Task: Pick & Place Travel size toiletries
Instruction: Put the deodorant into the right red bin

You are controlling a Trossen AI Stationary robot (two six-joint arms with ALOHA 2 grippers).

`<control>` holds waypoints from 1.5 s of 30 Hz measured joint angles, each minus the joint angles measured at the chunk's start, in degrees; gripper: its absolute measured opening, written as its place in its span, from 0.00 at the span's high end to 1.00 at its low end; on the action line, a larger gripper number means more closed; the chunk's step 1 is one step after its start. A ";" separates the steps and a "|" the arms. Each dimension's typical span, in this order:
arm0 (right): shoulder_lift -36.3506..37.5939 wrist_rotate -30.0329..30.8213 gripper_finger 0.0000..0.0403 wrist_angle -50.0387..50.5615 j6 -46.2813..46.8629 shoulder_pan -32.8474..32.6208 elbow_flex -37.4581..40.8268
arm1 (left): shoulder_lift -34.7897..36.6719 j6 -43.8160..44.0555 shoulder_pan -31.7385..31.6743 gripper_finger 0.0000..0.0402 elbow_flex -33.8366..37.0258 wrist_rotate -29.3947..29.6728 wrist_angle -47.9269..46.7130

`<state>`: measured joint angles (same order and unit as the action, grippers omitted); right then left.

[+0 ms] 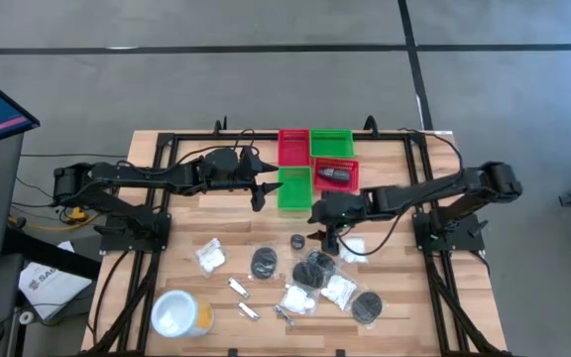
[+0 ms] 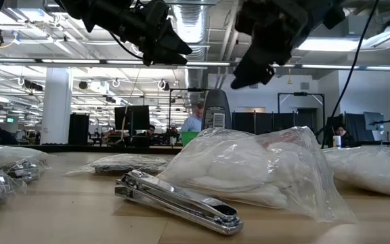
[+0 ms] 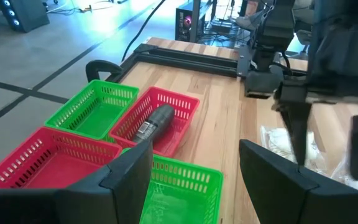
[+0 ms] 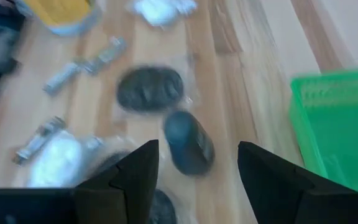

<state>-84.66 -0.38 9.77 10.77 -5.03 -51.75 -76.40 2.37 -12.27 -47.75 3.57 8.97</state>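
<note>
The toiletries lie scattered on the near half of the table: white wrapped packets [image 1: 210, 258] [image 1: 298, 297], black discs in clear wrap [image 1: 265, 263] [image 1: 368, 305], silver nail clippers and a small dark grey bottle [image 1: 296, 241]. A larger dark grey bottle [image 3: 154, 121] lies inside a red bin [image 1: 335, 176]. My right gripper [image 1: 325, 236] hovers open above the small bottle [image 4: 188, 143], which shows between its fingers. My left gripper [image 1: 259, 196] is open in the air beside the near green bin [image 1: 293, 188], its fingers [image 3: 129, 171] over that bin's rim.
Four small bins, two red and two green, stand grouped at the table's far middle [image 1: 292, 147] [image 1: 331, 144]. A white round tub with an orange side [image 1: 178, 315] stands near the near left corner. A black frame [image 1: 167, 149] runs around the table's edges.
</note>
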 joint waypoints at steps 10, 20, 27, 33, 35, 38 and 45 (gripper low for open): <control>-6.53 0.65 0.48 -7.40 1.91 -1.38 -0.25 | 0.00 -0.04 -0.02 0.43 -0.02 0.00 -0.02; -12.67 0.67 0.48 -11.90 3.01 -1.38 -0.15 | 0.00 -0.42 -0.02 0.43 -0.02 0.00 0.00; -13.75 0.67 0.51 -13.01 3.28 -1.68 -0.21 | 0.00 -0.42 -0.02 0.43 -0.02 0.00 0.06; -13.62 0.67 0.61 -13.70 2.95 -2.08 -0.24 | 0.00 -0.42 -0.01 0.43 -0.02 -0.01 0.02; -13.81 0.81 0.66 -14.36 2.76 -2.08 -0.28 | 0.00 -0.42 0.00 0.43 -0.02 0.00 0.04; -13.81 0.85 0.74 -14.56 2.75 -2.06 -0.37 | 0.00 -0.42 -0.02 0.43 -0.02 -0.02 0.02; -13.81 0.82 0.77 -15.09 2.57 -2.06 -0.34 | 0.00 -0.42 -0.01 0.43 -0.02 0.00 0.02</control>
<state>-98.48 0.44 -5.32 13.34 -7.09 -52.10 -76.40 1.96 -12.28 -47.77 3.57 8.99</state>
